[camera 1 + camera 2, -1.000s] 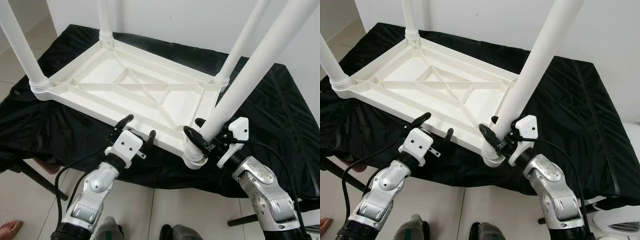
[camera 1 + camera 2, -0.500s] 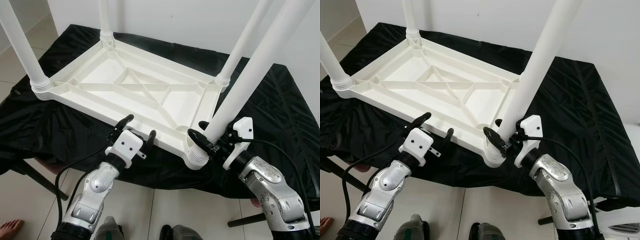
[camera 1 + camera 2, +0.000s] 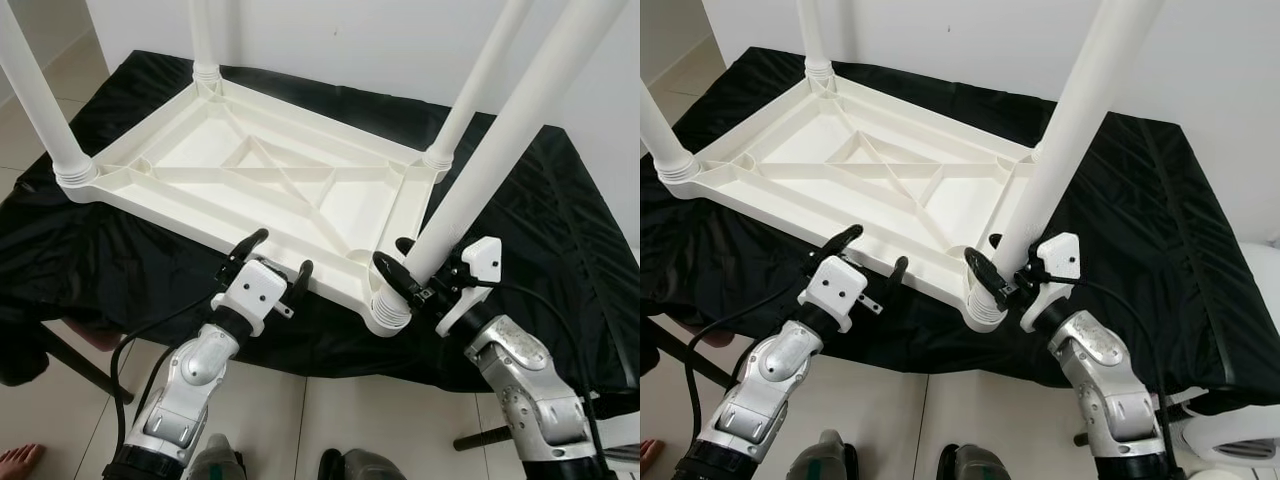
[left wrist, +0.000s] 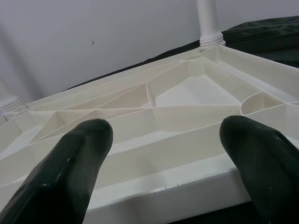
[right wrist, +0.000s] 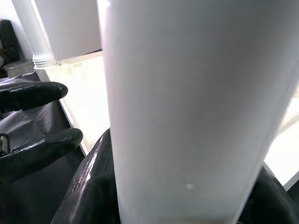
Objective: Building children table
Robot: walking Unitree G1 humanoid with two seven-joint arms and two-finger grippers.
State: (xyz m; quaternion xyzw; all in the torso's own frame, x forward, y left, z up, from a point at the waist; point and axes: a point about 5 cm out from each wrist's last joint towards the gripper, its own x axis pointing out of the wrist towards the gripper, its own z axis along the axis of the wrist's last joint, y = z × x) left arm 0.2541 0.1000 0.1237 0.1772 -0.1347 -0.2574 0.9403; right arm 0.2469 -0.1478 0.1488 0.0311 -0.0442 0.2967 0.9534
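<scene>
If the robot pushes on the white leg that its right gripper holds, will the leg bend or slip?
The leg looks like a thick, rigid plastic tube, so it probably will not bend. Its smooth, glossy surface may slip in the right gripper. Its ribbed base sits at the tabletop's corner socket, so it may wobble.

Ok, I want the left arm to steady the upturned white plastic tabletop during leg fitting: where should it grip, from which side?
Probably the near long rim of the white plastic tabletop, approached from the robot's side. That rim is a thin upright wall facing the open left gripper, so one finger could go inside a rib pocket, one outside. The right gripper clamps the white leg near its socket.
</scene>
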